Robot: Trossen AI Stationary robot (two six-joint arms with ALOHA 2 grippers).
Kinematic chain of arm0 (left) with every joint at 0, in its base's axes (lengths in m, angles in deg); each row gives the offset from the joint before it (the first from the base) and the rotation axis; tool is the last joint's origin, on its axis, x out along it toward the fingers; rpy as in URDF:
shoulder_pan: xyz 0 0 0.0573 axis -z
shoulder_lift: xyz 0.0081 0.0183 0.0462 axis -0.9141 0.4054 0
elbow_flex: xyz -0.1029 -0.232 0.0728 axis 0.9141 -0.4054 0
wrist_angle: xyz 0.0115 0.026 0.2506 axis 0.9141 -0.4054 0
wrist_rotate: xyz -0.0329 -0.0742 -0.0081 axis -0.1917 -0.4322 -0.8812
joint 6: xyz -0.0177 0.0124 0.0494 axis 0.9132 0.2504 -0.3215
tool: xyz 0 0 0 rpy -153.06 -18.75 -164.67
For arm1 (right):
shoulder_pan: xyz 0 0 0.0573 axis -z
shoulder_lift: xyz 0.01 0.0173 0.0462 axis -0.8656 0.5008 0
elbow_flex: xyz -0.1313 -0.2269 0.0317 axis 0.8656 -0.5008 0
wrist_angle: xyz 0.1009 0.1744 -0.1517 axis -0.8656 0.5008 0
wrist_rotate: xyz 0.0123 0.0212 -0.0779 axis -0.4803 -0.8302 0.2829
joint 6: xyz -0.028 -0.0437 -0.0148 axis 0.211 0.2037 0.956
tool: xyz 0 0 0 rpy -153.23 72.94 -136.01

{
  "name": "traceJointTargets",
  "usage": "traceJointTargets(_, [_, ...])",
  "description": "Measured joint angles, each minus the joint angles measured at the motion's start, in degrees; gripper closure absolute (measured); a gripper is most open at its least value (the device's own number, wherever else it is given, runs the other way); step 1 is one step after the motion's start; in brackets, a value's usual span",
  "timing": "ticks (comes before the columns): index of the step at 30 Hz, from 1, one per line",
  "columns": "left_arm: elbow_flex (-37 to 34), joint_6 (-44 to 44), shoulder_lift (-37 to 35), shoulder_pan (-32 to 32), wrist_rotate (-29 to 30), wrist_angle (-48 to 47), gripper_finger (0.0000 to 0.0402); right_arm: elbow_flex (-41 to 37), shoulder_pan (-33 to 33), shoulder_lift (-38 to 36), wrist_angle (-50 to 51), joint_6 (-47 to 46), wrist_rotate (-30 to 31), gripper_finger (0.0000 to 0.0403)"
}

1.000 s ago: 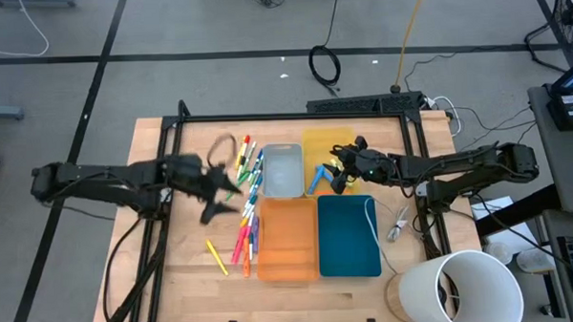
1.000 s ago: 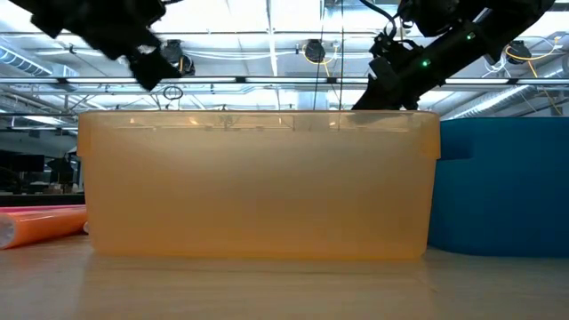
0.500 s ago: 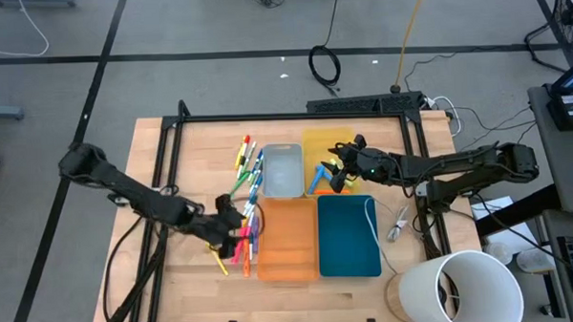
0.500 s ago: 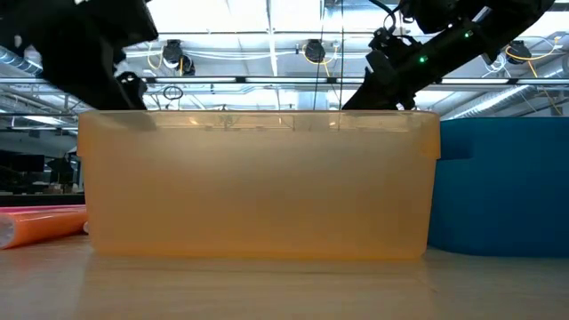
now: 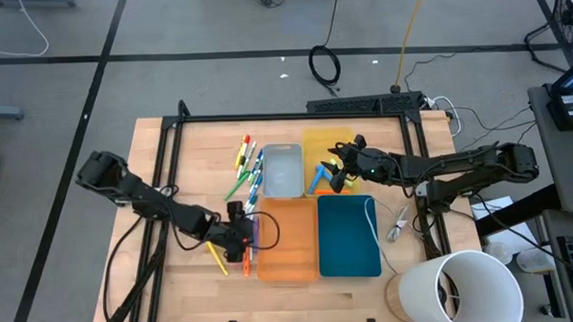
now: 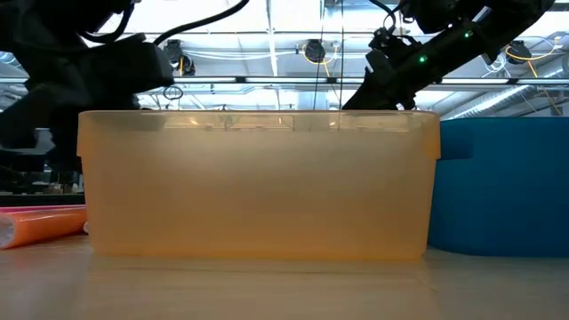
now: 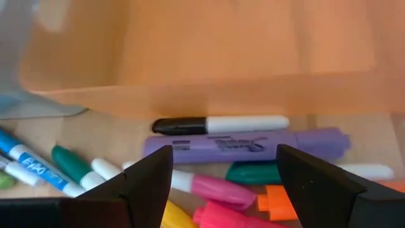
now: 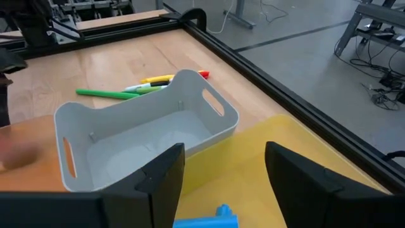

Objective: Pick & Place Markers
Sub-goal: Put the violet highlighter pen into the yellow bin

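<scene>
High view: The left end effector (image 5: 239, 235) sits low over the loose markers (image 5: 244, 247) at the 9 o'clock edge of the orange tray (image 5: 287, 239). More markers (image 5: 248, 168) lie at 9 o'clock of the white tray (image 5: 283, 171). The right end effector (image 5: 337, 171) hangs over the yellow tray (image 5: 328, 141), beside a blue marker (image 5: 317, 178) in that tray. The blue tray (image 5: 348, 235) lies at 3 o'clock of the orange tray. All 4 trays rest on the wooden counter (image 5: 182, 165). A white cord (image 5: 371, 215) crosses the blue tray.

Low view: The orange tray (image 6: 258, 185) fills the centre, with the blue tray (image 6: 502, 187) at 3 o'clock of it. 1 orange marker (image 6: 43, 224) lies on the counter at 9 o'clock of the orange tray.

Left wrist view: The left end effector (image 7: 224, 183) is released, fingers (image 7: 149, 180) spread, nothing between them. Past them lie a purple marker (image 7: 247, 145), a black-capped white marker (image 7: 218, 125), a pink marker (image 7: 212, 187) and a green marker (image 7: 73, 163), close to the orange tray wall (image 7: 209, 57).

Right wrist view: The right end effector (image 8: 223, 183) is released, fingers (image 8: 161, 174) apart, grasping nothing, above the yellow tray (image 8: 278, 142). The blue marker (image 8: 212, 217) shows between them. The white tray (image 8: 142, 136) is ahead, with green, yellow and red markers (image 8: 142, 87) beyond it.
</scene>
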Motion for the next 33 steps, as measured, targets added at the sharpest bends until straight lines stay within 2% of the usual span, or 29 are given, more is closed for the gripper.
traceJointTargets(8, [0.0, -0.7, 0.7, 1.6, -6.2, 2.2, 0.0121, 0.0, 0.0, 0.0, 0.0, 0.0, 0.0, 0.0195])
traceJointTargets(14, [0.0, -0.4, 0.9, 3.3, -3.5, 4.2, 0.0121, 0.0, 0.0, 0.0, 0.0, 0.0, 0.0, 0.0197])
traceJointTargets(24, [0.0, -0.5, 6.2, 3.9, -4.3, 10.5, 0.0121, 0.0, 0.0, 0.0, -0.3, 0.0, 0.0, 0.0197])
traceJointTargets(29, [0.0, 1.8, 6.3, 3.0, -5.3, 9.0, 0.0121, 0.0, 0.0, 0.0, -0.5, -0.2, 0.0, 0.0198])
traceJointTargets(33, [0.1, 3.8, 4.6, 3.0, -5.4, 3.5, 0.0121, 0.0, 0.0, 0.0, -0.7, -0.2, 0.0, 0.0199])
